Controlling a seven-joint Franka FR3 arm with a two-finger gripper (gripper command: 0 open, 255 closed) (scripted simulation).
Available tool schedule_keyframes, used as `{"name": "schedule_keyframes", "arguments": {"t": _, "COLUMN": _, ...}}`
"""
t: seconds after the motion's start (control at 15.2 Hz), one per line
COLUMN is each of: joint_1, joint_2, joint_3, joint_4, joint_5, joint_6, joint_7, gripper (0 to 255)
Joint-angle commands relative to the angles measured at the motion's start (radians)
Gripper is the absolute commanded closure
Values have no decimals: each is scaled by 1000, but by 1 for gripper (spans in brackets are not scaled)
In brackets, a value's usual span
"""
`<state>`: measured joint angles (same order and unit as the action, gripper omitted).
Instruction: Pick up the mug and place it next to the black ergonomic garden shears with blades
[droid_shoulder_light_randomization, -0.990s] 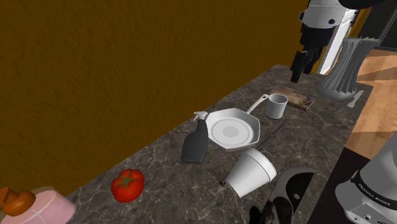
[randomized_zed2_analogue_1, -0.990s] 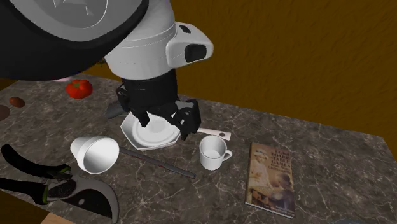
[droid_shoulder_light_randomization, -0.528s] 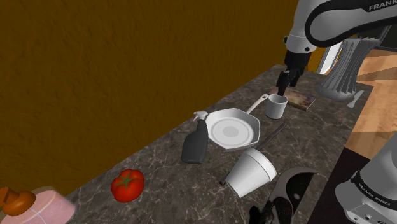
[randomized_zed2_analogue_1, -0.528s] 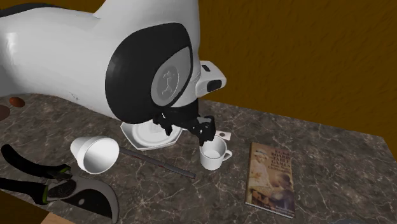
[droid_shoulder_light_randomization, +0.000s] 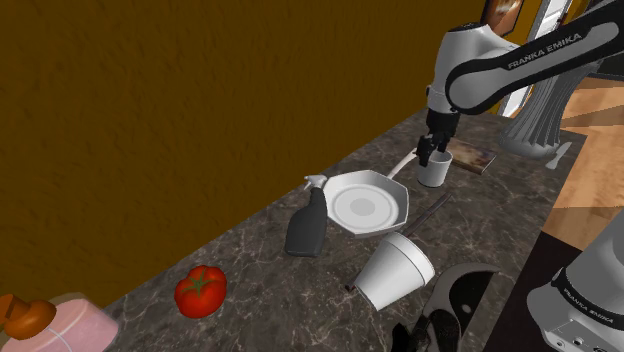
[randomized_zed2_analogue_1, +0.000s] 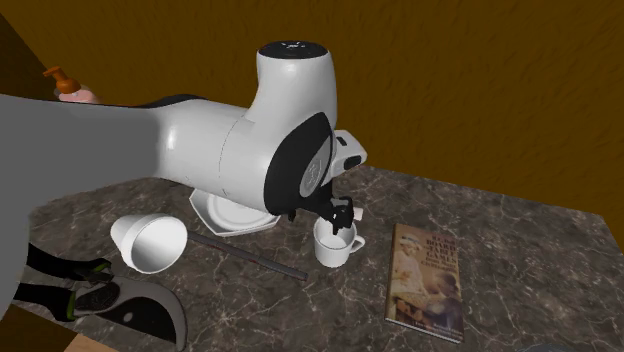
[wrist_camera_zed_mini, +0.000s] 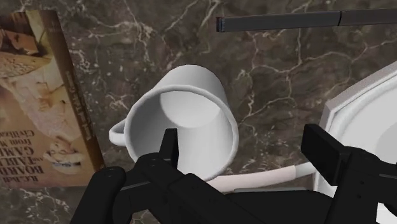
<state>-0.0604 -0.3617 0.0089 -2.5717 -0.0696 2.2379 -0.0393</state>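
Note:
A white mug (droid_shoulder_light_randomization: 434, 170) (randomized_zed2_analogue_1: 335, 244) (wrist_camera_zed_mini: 191, 118) stands upright on the dark marble counter (droid_shoulder_light_randomization: 250, 270), its handle towards the book. My black gripper (droid_shoulder_light_randomization: 430, 152) (randomized_zed2_analogue_1: 338, 214) (wrist_camera_zed_mini: 245, 145) is open right above it. One finger (wrist_camera_zed_mini: 169, 147) hangs over the mug's inside, and the other finger (wrist_camera_zed_mini: 321, 150) is outside, near the pan's rim. Neither touches the mug. The black garden shears (droid_shoulder_light_randomization: 445, 310) (randomized_zed2_analogue_1: 95, 297) with a curved blade lie at the counter's near end, in front of the tipped white cup.
A white octagonal pan (droid_shoulder_light_randomization: 368, 205) (randomized_zed2_analogue_1: 235, 213) (wrist_camera_zed_mini: 356, 121) lies beside the mug, a book (droid_shoulder_light_randomization: 468, 153) (randomized_zed2_analogue_1: 427, 277) (wrist_camera_zed_mini: 38, 95) on its other side. A dark rod (randomized_zed2_analogue_1: 250, 257) (wrist_camera_zed_mini: 299, 22), a tipped white cup (droid_shoulder_light_randomization: 397, 270) (randomized_zed2_analogue_1: 150, 242), a spray bottle (droid_shoulder_light_randomization: 308, 225) and a tomato (droid_shoulder_light_randomization: 200, 290) share the counter.
The arm has swung down and towards the shoulder view's left, bringing the gripper from high above the book to the mug's rim. The fingers stayed open; the mug has not moved.

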Motion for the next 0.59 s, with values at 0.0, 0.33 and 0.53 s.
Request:
{"name": "schedule_keyframes", "arguments": {"t": 0.0, "joint_1": -5, "joint_2": 34, "joint_3": -3, "joint_4": -9, "joint_5": -7, "joint_6": 45, "joint_7": -1, "gripper": 0}}
{"name": "schedule_keyframes", "arguments": {"t": 0.33, "joint_1": -8, "joint_2": 83, "joint_3": -4, "joint_4": -39, "joint_5": -14, "joint_6": 124, "joint_7": 3, "gripper": 0}}
{"name": "schedule_keyframes", "arguments": {"t": 0.53, "joint_1": -9, "joint_2": 89, "joint_3": -5, "joint_4": -42, "joint_5": -15, "joint_6": 133, "joint_7": 4, "gripper": 0}}
